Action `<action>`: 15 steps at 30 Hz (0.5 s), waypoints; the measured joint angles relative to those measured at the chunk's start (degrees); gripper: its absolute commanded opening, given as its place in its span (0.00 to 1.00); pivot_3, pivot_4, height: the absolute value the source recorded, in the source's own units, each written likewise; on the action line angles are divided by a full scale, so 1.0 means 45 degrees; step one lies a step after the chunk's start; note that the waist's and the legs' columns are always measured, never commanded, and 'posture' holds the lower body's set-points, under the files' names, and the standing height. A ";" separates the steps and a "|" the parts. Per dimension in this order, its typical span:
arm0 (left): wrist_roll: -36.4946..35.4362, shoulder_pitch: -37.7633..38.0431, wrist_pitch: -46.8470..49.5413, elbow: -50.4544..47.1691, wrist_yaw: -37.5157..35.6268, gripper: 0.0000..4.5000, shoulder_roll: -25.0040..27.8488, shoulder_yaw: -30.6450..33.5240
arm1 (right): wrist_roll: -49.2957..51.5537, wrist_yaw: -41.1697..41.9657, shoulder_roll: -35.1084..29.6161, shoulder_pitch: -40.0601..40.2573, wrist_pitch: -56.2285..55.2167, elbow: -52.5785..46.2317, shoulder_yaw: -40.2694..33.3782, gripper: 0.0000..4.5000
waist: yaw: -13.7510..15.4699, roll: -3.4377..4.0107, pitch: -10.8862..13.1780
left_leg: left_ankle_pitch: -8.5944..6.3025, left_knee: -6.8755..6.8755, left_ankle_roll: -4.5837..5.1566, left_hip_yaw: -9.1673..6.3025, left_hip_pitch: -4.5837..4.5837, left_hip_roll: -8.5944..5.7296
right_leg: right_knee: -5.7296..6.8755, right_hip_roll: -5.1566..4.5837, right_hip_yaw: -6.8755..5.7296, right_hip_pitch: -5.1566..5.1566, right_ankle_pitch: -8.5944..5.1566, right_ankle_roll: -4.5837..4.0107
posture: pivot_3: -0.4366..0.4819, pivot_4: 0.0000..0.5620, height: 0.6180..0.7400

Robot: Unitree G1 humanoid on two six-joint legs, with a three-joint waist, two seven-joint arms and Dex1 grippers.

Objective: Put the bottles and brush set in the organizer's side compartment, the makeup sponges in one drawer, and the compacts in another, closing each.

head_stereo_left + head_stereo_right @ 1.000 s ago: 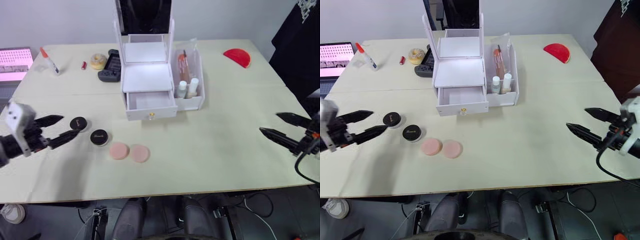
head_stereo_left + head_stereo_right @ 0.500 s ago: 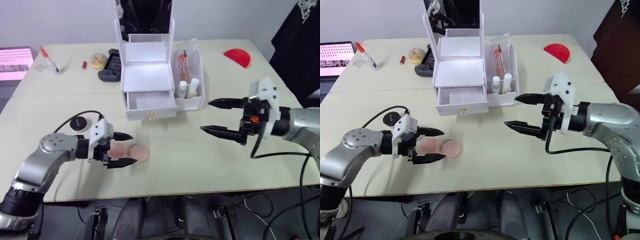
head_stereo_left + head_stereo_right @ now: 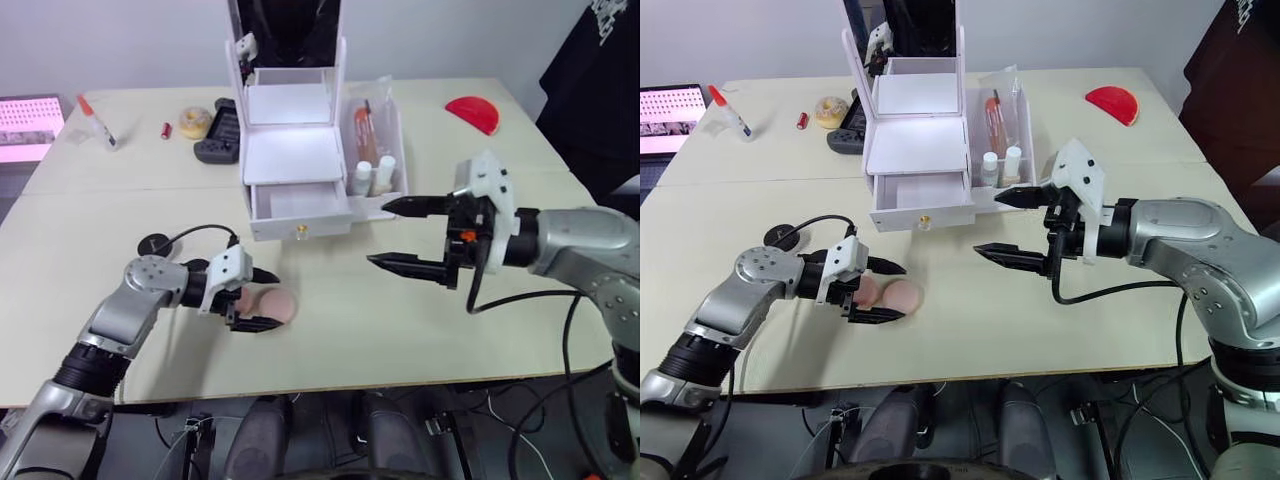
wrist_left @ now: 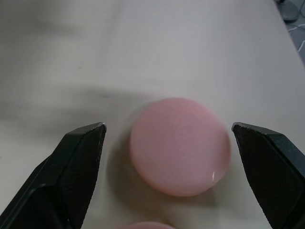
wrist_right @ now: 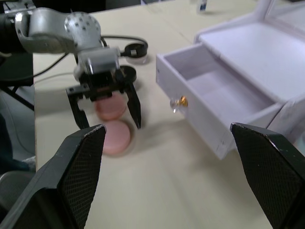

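Two peach-pink makeup sponges (image 3: pixel 904 295) lie side by side on the table in front of the organizer (image 3: pixel 295 155). My left gripper (image 3: pixel 895 291) is open, low over them. In the left wrist view one sponge (image 4: pixel 180 145) sits between its fingers (image 4: pixel 71 162). One black compact (image 3: pixel 152 245) lies left of that arm and a second compact (image 5: pixel 127 73) just behind the gripper. One drawer (image 3: pixel 298 205) with a gold knob (image 5: pixel 181 101) stands pulled out and empty. The side compartment (image 3: pixel 392 205) holds the brush set (image 3: pixel 366 130) and two bottles (image 3: pixel 385 173). My right gripper (image 3: pixel 380 235) hovers open, right of the drawer front.
At the back left are a glue bottle (image 3: pixel 100 122), a yellowish toy donut (image 3: pixel 196 120), a small red item (image 3: pixel 166 129) and a black controller (image 3: pixel 218 135). A red half-round object (image 3: pixel 473 112) lies at the back right. A pink screen (image 3: pixel 28 120) is beyond the left edge.
Both arms swung in from the table's sides. The left gripper came down over the sponges, and the right gripper moved left toward the open drawer.
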 measured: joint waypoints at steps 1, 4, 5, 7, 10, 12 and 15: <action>0.0081 0.0012 -0.0060 0.0058 -0.0033 0.99 -0.0047 -0.0008 | 0.0010 -0.0023 0.0092 -0.0108 -0.0035 0.0011 -0.0002 1.00 | 0.0003 0.0000 0.0000 | 0.0000 0.0001 0.0000 -0.0001 0.0000 0.0000 | 0.0001 0.0001 0.0000 0.0000 0.0000 0.0000 | 0.48 0.27 0.97; 0.0109 0.0022 -0.0059 0.0073 -0.0220 0.99 -0.0135 -0.0039 | -0.0019 -0.0079 0.0322 -0.0364 -0.0089 0.0164 0.0004 1.00 | 0.0009 0.0000 0.0000 | 0.0000 0.0002 0.0000 0.0000 0.0000 0.0000 | 0.0002 0.0001 0.0000 0.0001 0.0001 0.0000 | 0.48 0.27 0.97; 0.0108 0.0038 -0.0040 0.0069 -0.0310 0.99 -0.0134 -0.0039 | -0.0045 -0.0092 0.0326 -0.0402 -0.0096 0.0268 0.0013 1.00 | 0.0025 0.0000 0.0000 | 0.0000 0.0003 0.0000 -0.0001 0.0000 0.0000 | 0.0002 0.0001 0.0000 0.0002 0.0001 0.0000 | 0.48 0.27 0.97; 0.0115 0.0114 -0.0067 0.0026 -0.0413 0.99 -0.0133 -0.0038 | -0.0112 -0.0126 0.0340 -0.0517 -0.0113 0.0419 0.0028 1.00 | 0.0023 0.0001 -0.0001 | 0.0000 0.0004 0.0000 0.0001 0.0000 0.0000 | 0.0002 0.0000 0.0001 0.0002 0.0001 0.0000 | 0.48 0.27 0.97; 0.0216 0.0137 -0.0153 0.0014 -0.0491 0.99 -0.0139 -0.0044 | -0.0262 -0.0200 0.0363 -0.0606 -0.0248 0.0651 0.0030 1.00 | 0.0020 0.0001 -0.0001 | 0.0000 0.0003 0.0000 -0.0001 0.0002 0.0000 | 0.0006 0.0000 0.0001 0.0002 0.0002 -0.0001 | 0.48 0.27 0.97; 0.0289 0.0135 -0.0152 0.0008 -0.0482 0.99 -0.0192 -0.0042 | -0.0346 -0.0200 0.0374 -0.0611 -0.0340 0.0803 0.0031 1.00 | 0.0023 0.0002 -0.0001 | 0.0001 0.0003 0.0001 0.0000 0.0003 0.0000 | 0.0007 0.0000 0.0001 0.0002 0.0002 -0.0001 | 0.48 0.27 0.97; 0.0348 0.0135 -0.0064 -0.0030 -0.0468 0.99 -0.0243 -0.0037 | -0.0564 -0.0187 0.0374 -0.0612 -0.0418 0.0995 0.0047 1.00 | 0.0021 0.0002 -0.0002 | 0.0001 0.0004 0.0001 0.0000 0.0003 0.0000 | 0.0009 0.0000 0.0001 0.0002 0.0002 -0.0001 | 0.48 0.27 0.97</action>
